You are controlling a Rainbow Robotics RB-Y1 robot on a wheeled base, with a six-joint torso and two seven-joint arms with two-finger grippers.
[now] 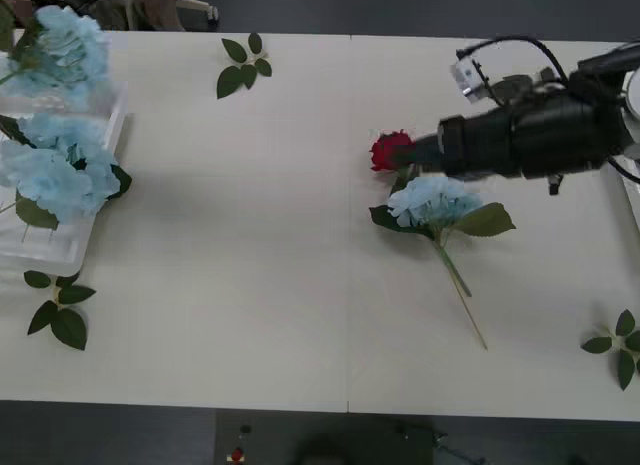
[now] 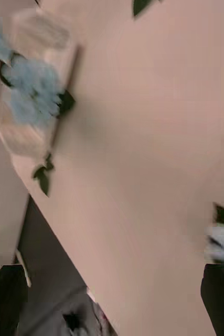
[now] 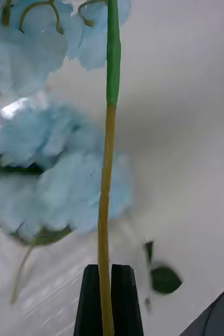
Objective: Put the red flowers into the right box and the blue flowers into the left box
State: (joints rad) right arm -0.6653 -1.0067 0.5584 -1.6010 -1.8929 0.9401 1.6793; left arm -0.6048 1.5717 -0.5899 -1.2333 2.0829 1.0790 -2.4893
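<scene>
On a pale desk (image 1: 250,285), the robot's right arm reaches in over the far right side, its black gripper (image 2: 112,302) hovering beside a single deep-red artificial rose (image 1: 391,150). In the right wrist view its two black fingers (image 2: 219,296) stand wide apart at the corners, released and grasping nothing. Just beside the rose, on the nearer side, lies one pale sky-blue hydrangea-like flower (image 1: 435,200) with big green leaves, its long thin stem trailing toward the desk's front edge.

Well to the left of the rose, at the desk's left edge, a white slotted plastic basket (image 1: 60,247) holds several more pale blue flower clusters (image 1: 55,170). In the left wrist view, the left gripper (image 3: 107,299) has its black fingers (image 3: 126,299) clenched on a thin green-and-yellow stem (image 3: 107,178) that rises to a blue bloom above the clusters in the basket.

Loose green leaf sprigs (image 1: 243,65) lie scattered: one at the desk's far edge, left of the rose, one in front of the basket, one at the near right corner.
</scene>
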